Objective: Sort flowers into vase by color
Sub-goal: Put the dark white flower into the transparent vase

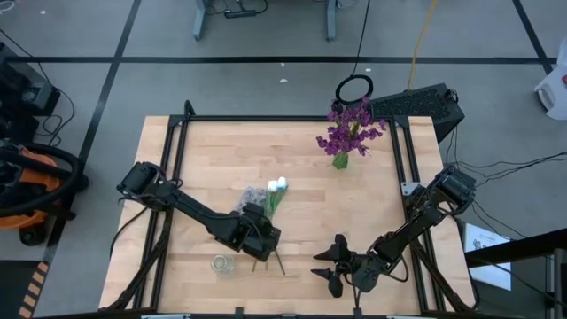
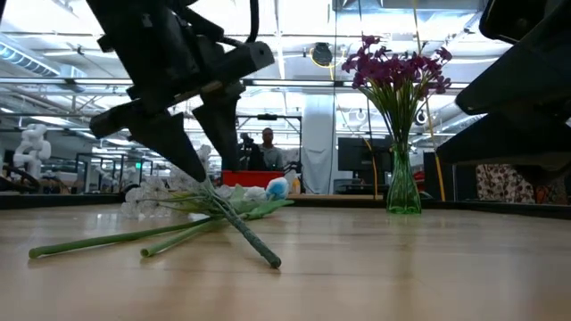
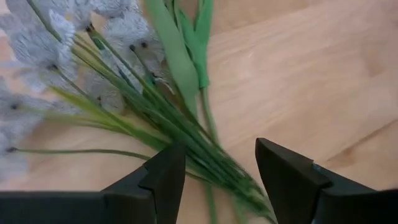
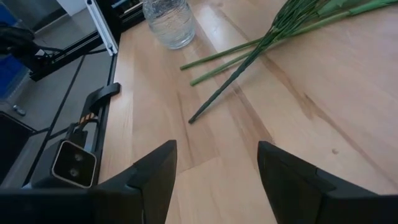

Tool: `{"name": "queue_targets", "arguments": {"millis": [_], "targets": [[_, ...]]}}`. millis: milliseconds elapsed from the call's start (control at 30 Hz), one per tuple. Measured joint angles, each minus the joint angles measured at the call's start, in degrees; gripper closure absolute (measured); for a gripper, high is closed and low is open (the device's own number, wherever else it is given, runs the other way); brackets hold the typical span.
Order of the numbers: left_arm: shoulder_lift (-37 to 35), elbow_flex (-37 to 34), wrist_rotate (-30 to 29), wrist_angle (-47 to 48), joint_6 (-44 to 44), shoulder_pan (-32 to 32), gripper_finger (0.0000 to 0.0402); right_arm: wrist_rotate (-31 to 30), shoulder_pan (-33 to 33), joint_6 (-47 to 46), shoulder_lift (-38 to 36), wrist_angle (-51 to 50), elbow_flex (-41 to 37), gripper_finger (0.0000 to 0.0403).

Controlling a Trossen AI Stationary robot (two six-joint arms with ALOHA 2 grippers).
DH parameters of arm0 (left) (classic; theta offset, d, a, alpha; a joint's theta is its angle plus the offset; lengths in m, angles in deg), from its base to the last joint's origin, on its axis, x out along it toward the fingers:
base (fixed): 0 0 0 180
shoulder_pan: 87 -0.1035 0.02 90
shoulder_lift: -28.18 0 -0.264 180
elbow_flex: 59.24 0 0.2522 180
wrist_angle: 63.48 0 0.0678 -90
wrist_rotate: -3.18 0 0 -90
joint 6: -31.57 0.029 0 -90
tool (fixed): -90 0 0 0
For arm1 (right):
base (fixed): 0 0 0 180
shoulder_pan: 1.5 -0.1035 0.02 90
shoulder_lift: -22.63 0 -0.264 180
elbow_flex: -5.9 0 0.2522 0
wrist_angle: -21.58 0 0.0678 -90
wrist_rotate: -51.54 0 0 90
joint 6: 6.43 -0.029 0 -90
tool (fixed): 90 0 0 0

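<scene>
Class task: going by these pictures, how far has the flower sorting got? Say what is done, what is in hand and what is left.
Done: the purple flowers stand in the green vase. In hand: the open left gripper straddles the stems of the pale flowers lying on the table, not yet gripping. Left: those flowers must go into the empty clear vase. The right gripper waits open near the front edge.

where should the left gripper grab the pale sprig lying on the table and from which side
Probably on the bare stem bundle, below the pale blossoms, coming down from above. The sprig lies flat on the table with its thin stems gathered there, so they fit between the fingers without crushing blossoms. The left gripper hangs open astride that spot. Its stems cross the white buds' stems, so close on the sprig's alone.
</scene>
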Motion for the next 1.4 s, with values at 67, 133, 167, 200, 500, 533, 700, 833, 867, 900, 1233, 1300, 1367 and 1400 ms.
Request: {"name": "queue_targets", "arguments": {"millis": [67,133,167,200,500,533,700,833,867,900,1233,1300,1367,1400], "targets": [[0.33,0.07,0.04,0.5,-1.45,-0.05,0.0201,0.0,-0.27,0.0,0.0,0.0,0.0,0.0188],[0.47,-0.02,0.08,1.3,-1.98,-0.16,0.0201,0.01,-0.32,0.0,0.0,0.02,0.0,0.0188],[0.78,0.0,0.04,0.87,-2.0,-0.39,0.0201,0.0,-0.31,0.0,0.0,0.02,0.0,0.0188],[1.03,0.07,0.06,0.63,-2.01,-0.5,0.0201,0.0,-0.27,0.0,0.0,0.03,0.0,0.0188],[4.46,0.03,2.44,0.56,-2.03,-1.56,0.0216,-0.04,-0.27,0.0,0.0,0.07,0.0,0.0188],[4.61,0.03,2.52,0.61,-2.01,-1.56,0.0225,-0.04,-0.27,0.0,0.0,0.07,0.0,0.0188],[4.85,0.03,2.4,0.58,-1.97,-1.56,0.0292,-0.04,-0.27,0.04,0.0,0.06,0.0,0.0188],[4.82,0.03,1.71,0.52,-0.7,-1.54,0.0361,-0.04,-0.27,0.09,0.0,0.04,0.0,0.0188],[4.82,0.03,1.59,0.5,-0.27,-1.51,0.0377,-0.04,-0.27,0.09,0.0,0.04,0.0,0.0188],[4.82,0.03,1.38,0.49,-0.12,-1.52,0.0387,-0.04,-0.27,0.16,0.0,0.04,0.0,0.0188],[4.82,0.03,-1.35,0.04,-0.06,-1.17,0.0385,-0.04,-0.27,0.47,0.0,0.04,0.0,0.0188],[4.82,0.04,-1.95,-0.11,-0.09,-1.0,0.039,-0.04,-0.27,0.48,0.0,0.0,0.0,0.0188],[4.82,0.71,-2.23,0.62,-0.01,-0.86,0.0393,-0.04,-0.27,0.48,0.0,0.0,0.0,0.0188],[4.82,1.2,-2.3,0.93,0.17,-0.86,0.0393,-0.04,-0.27,0.48,0.0,-0.02,0.0,0.0188]]}}
